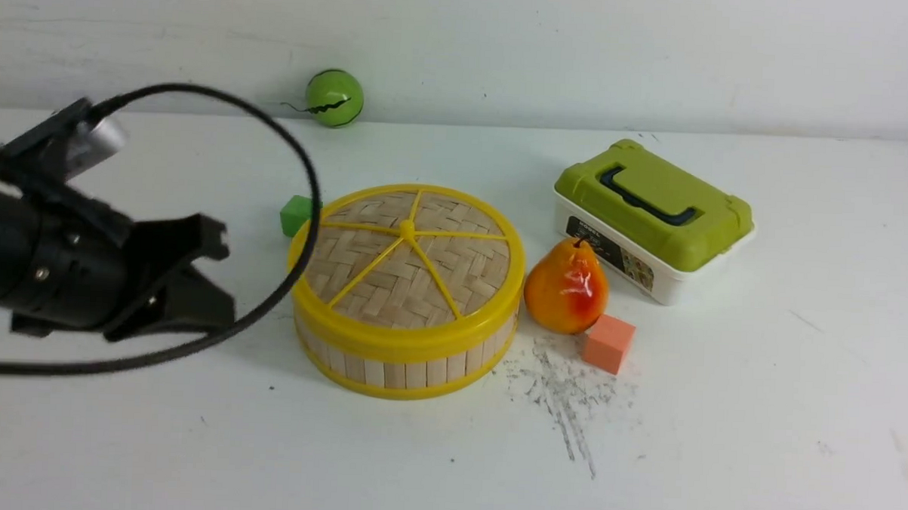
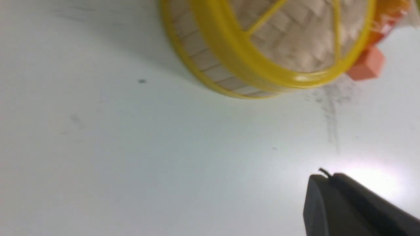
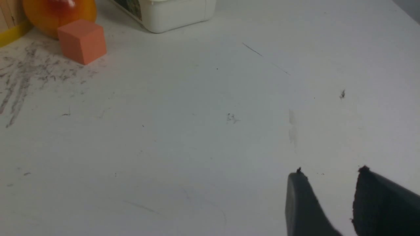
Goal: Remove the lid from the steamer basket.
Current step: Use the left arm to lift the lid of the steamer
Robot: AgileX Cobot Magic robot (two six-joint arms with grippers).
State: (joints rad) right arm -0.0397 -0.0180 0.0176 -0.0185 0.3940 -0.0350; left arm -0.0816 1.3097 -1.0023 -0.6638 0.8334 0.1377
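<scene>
The left gripper (image 1: 223, 277) sits at the left of the front view. Its fingers are closed and empty, aimed at the basket (image 1: 389, 370) and stopping just short of its left side. Its cable (image 1: 306, 167) loops across the lid's left edge in that view. The right gripper (image 3: 329, 172) shows only at the lower right of its own wrist view, with fingers parted over the bare table (image 3: 197, 131) and nothing between them.

The lid (image 1: 408, 261) lies flat and seated on the basket in the middle of the front view, not yet lifted. A pear (image 1: 566, 285) stands just beside the basket's right side, and an orange cube (image 1: 608, 342) is near the pear.

The lid looks light and stiff at its thick yellow rim. The woven panels between the spokes probably give under pressure, so they are a poor place to press. The smooth plastic may be slippery. The centre knob is small for these fingers, but the likelier hold is a pinch on it. The lid would then need a straight lift, so the light basket does not come up with it.
</scene>
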